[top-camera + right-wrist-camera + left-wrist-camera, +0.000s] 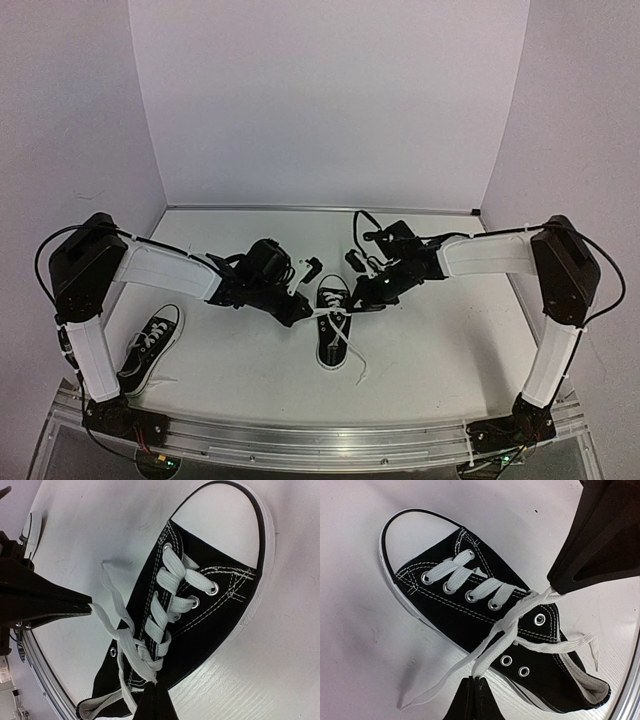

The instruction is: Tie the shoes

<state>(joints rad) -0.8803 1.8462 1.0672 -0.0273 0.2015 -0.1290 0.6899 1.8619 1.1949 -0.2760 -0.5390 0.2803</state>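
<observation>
A white table is carrying everything, and in the wrist views its top is showing a faint grain and a soft sheen. Plain pale walls are boxing it in at the back and on both sides. A metal rail is running along the near edge under the arm bases.

One shoe is sitting near the middle of the table, between the two claws. The other shoe is lying well apart at the left, just beside the left arm.

The left claw is pinching one strand of the middle shoe's white laces, its fingers pressed together on it. The right claw is clamping another strand the same way. The two strands are crossing above the tongue and stretching out to opposite sides.
</observation>
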